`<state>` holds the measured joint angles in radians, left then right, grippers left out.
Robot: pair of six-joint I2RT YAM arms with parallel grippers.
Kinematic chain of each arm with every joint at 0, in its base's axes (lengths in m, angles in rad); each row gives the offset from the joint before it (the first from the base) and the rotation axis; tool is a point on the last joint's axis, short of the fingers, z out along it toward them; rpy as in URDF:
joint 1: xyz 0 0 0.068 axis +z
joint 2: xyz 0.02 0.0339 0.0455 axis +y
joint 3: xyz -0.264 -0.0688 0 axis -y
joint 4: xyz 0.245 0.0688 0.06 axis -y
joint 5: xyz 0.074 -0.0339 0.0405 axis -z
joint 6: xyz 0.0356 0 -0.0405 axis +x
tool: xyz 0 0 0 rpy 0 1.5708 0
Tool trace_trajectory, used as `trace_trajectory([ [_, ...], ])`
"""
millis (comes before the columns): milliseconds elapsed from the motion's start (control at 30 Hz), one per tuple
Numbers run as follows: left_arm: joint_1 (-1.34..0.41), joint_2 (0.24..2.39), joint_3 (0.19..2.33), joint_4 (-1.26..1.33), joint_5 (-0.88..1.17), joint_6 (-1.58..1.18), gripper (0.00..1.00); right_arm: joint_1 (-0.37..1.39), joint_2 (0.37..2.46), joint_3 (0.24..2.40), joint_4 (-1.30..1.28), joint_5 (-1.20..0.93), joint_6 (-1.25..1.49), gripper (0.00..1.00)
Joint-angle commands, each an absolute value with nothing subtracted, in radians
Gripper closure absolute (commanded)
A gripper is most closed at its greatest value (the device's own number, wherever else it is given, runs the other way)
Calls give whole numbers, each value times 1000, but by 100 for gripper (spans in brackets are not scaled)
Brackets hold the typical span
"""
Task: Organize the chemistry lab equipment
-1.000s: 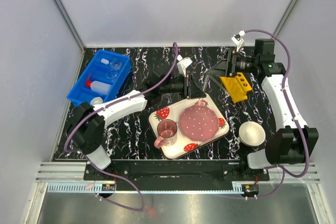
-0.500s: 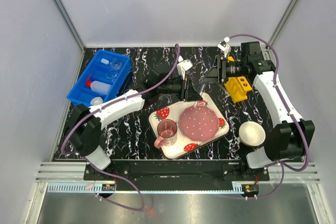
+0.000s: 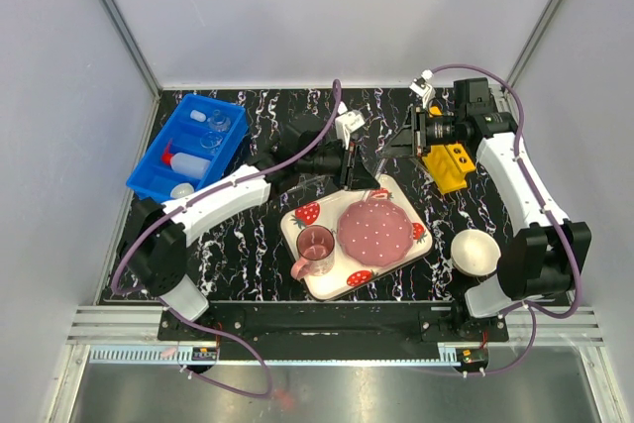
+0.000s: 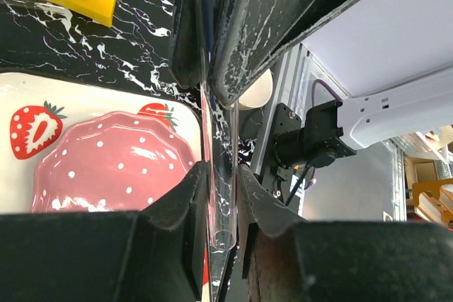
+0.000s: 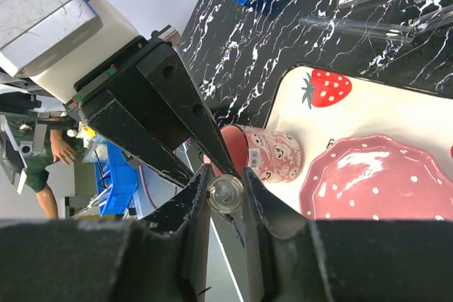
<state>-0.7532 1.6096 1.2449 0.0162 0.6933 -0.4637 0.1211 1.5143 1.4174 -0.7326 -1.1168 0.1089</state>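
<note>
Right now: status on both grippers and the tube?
Left gripper shut on thin tube. Right gripper shut on same tube's open end. Tube held in air above strawberry tray edge; yellow rack beyond, path unblocked.

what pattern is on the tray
Red strawberries on a cream tray; it shows best in the top external view.

left arm (image 3: 213, 197) and right arm (image 3: 522, 185): white shell links, black joint housings, purple cable (image 3: 336, 101) looped along each. left hand (image 4: 221, 175), right hand (image 5: 225, 192): matte black fingers, pale scuffs on the faces.
</note>
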Motion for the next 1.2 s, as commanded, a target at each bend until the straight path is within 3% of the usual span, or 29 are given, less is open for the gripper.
trace_trajectory([
  [0, -749, 1572, 1290, 8, 701, -405, 83, 126, 1493, 1479, -732, -1183, 117, 82],
  [67, -742, 1569, 1289, 5, 701, -414, 80, 126, 1482, 1482, -733, -1164, 103, 82],
  [267, -690, 1477, 1229, 64, 669, -459, 53, 74, 1465, 1525, -753, -1095, 63, 82],
  [333, -658, 1412, 1198, 58, 641, -433, 25, 48, 1468, 1557, -756, -1056, 43, 83],
  [367, -647, 1387, 1193, 4, 593, -411, 2, 32, 1476, 1572, -761, -1034, 28, 82],
  [533, -574, 1155, 1160, -190, 381, -230, 1, 25, 1523, 1649, -761, -769, -118, 82],
  [767, -421, 774, 908, -270, 190, -175, 1, 18, 1598, 1640, -563, -442, -247, 81],
  [933, -394, 634, 746, -293, 178, -233, 1, 17, 1696, 1692, -464, -362, -273, 81],
  [1167, -393, 578, 703, -325, 141, -288, 1, 18, 1854, 1808, -402, -301, -278, 80],
])
